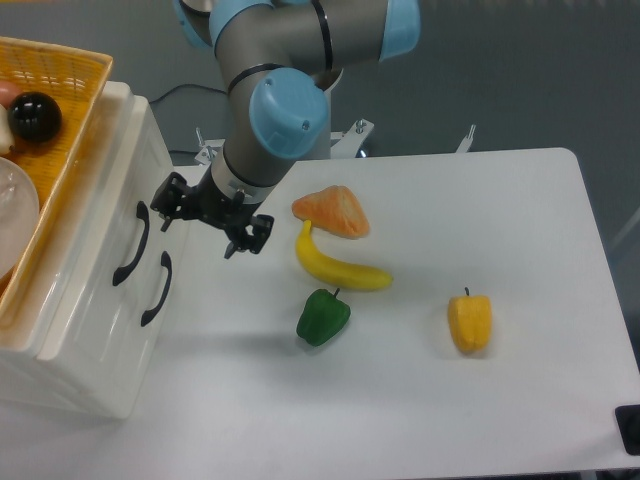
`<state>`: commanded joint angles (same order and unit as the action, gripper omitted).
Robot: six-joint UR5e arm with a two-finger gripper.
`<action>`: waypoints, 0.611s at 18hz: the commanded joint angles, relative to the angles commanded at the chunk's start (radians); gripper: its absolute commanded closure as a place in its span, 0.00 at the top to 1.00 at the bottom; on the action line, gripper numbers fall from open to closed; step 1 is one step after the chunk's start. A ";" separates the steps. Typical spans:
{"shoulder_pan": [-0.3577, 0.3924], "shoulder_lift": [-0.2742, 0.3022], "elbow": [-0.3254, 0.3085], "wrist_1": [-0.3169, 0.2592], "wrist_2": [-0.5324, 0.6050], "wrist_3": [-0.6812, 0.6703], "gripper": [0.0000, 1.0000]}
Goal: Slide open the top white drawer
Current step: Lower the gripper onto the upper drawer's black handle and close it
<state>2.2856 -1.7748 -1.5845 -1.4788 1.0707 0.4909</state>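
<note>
The top white drawer (103, 225) is shut in the cream cabinet at the left, its curved black handle (131, 243) facing right. The lower drawer (120, 330) sits below it, also shut, with its own handle (157, 288). My gripper (198, 236) hovers just right of the upper handle, a short gap away and not touching it. It is open with nothing between its black fingers (163, 218), which point down and left toward the cabinet front.
An orange woven basket (75, 90) holding a black ball (35, 115) rests on the cabinet. On the table lie an orange fruit slice (332, 212), a banana (340, 265), a green pepper (323, 317) and a yellow pepper (470, 322).
</note>
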 joint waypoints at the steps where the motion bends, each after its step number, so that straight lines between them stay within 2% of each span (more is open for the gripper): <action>1: -0.003 0.002 -0.005 0.000 0.000 0.000 1.00; 11: -0.012 -0.006 -0.025 0.020 -0.020 -0.003 0.99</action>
<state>2.2734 -1.7809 -1.6091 -1.4589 1.0508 0.4878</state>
